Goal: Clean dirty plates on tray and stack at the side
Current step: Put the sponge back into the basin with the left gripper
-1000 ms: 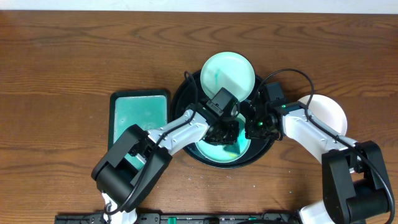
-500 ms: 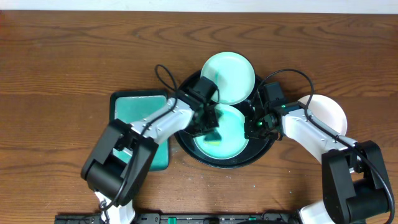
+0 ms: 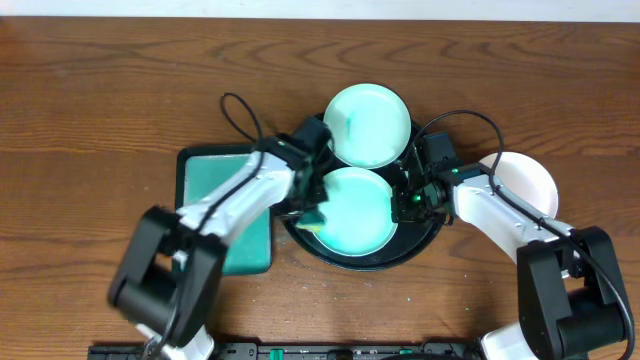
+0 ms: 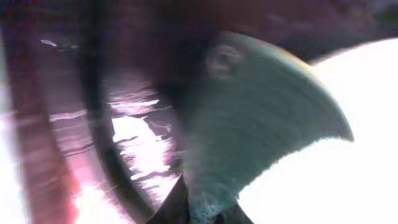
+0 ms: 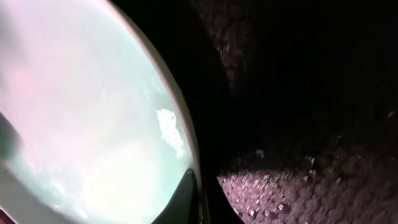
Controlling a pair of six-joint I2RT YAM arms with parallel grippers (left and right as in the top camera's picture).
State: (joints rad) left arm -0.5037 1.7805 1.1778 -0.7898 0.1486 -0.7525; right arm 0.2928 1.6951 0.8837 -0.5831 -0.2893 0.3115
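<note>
The black tray (image 3: pixel 402 254) holds two pale mint plates. The far plate (image 3: pixel 367 125) has a teal smear. The near plate (image 3: pixel 358 212) looks evenly mint. My left gripper (image 3: pixel 311 208) is shut on a green sponge (image 3: pixel 316 218) at this plate's left edge. The left wrist view is blurred and shows the sponge (image 4: pixel 261 124) between my fingers (image 4: pixel 208 208), with the plate (image 4: pixel 354 162) to the right. My right gripper (image 3: pixel 405 205) is shut on the near plate's right rim, and the right wrist view shows that plate (image 5: pixel 93 112) pinched in the gripper (image 5: pixel 202 196). A third, white plate (image 3: pixel 527 185) lies on the table right of the tray.
A rectangular green tray (image 3: pixel 225 205) with a black rim lies just left of the black tray, under my left arm. The wooden table (image 3: pixel 120 90) stretches around them. My right arm's cable loops over the tray's right rim.
My left gripper has swept the sponge leftward across the near plate, from its middle to its left edge. The right gripper has stayed on the rim.
</note>
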